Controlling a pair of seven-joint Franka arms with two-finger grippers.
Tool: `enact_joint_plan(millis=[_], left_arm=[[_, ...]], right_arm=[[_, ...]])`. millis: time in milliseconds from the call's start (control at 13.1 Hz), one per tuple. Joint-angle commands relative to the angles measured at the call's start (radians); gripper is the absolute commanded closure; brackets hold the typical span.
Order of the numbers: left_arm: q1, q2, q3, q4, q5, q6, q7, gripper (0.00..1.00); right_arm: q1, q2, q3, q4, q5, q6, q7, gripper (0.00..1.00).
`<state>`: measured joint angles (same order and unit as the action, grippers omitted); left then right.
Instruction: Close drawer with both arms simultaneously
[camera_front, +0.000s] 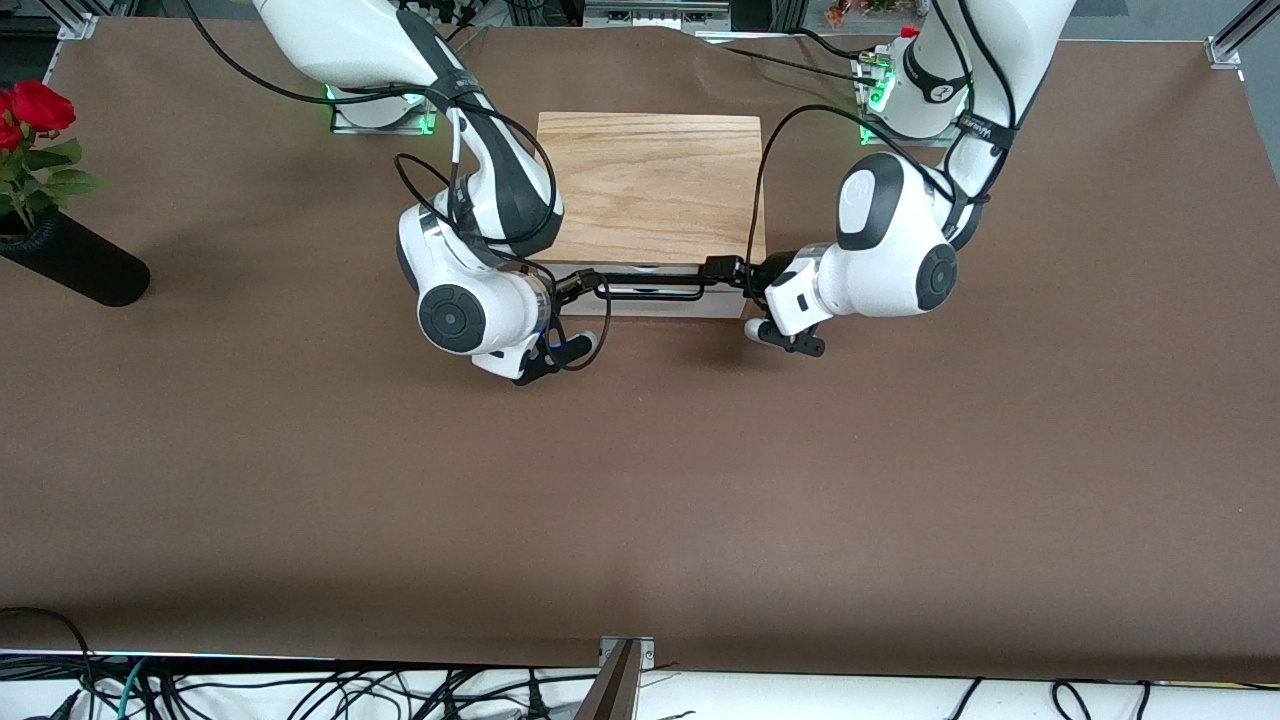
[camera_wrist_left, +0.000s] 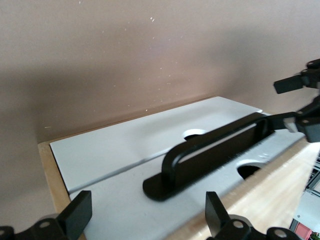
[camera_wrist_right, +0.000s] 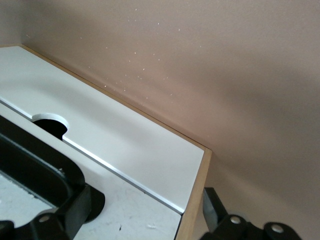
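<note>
The light oak box (camera_front: 650, 185) stands between the two arm bases. The drawer's white front (camera_front: 650, 305) faces the front camera, with its black bar handle (camera_front: 660, 290) sticking out. In both wrist views the front (camera_wrist_left: 125, 210) (camera_wrist_right: 135, 215) looks level with the box's oak edge and with the second white panel (camera_wrist_left: 125, 145) (camera_wrist_right: 110, 135). My left gripper (camera_front: 722, 270) (camera_wrist_left: 148, 216) is open in front of the panel at one end of the handle (camera_wrist_left: 210, 155). My right gripper (camera_front: 583, 284) (camera_wrist_right: 143, 210) is open at the other end of the handle (camera_wrist_right: 35, 165), straddling the box's corner. Neither grips anything.
A black vase (camera_front: 75, 262) with red roses stands toward the right arm's end of the table. The brown table cover (camera_front: 640, 480) spreads nearer the front camera. Cables (camera_front: 300, 690) hang along its near edge. The right gripper's fingers (camera_wrist_left: 305, 82) show in the left wrist view.
</note>
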<state>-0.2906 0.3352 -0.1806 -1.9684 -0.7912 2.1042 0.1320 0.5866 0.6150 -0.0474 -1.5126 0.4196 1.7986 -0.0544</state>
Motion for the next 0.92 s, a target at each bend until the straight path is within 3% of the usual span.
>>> enact_joint_plan(millis=[0,229,459,611,688,841], left_arm=[[0.066,-0.086,-0.002,-0.035,-0.016,0.026,0.031,0.0],[0.192,-0.163,0.007,-0.043,-0.017,0.028,0.026,0.0],[0.231,-0.192,0.01,-0.038,-0.017,0.019,0.023,0.0],[0.266,-0.229,0.048,-0.027,-0.005,-0.063,0.021,0.0],[0.266,-0.235,0.102,0.009,0.053,-0.105,0.024,0.0],[0.266,-0.24,0.139,0.087,0.179,-0.205,0.023,0.0]], right_arm=[[-0.011,0.009,-0.003,0.075,-0.001,-0.015,0.007,0.0],[-0.039,0.009,-0.044,0.132,-0.004,0.021,-0.001,0.0],[-0.041,0.009,-0.153,0.193,-0.036,0.025,-0.005,0.0],[-0.041,0.009,-0.225,0.227,-0.036,0.024,-0.005,0.0],[-0.041,0.005,-0.261,0.239,-0.036,0.018,-0.005,0.0],[-0.041,-0.003,-0.34,0.244,-0.036,0.012,-0.005,0.0]])
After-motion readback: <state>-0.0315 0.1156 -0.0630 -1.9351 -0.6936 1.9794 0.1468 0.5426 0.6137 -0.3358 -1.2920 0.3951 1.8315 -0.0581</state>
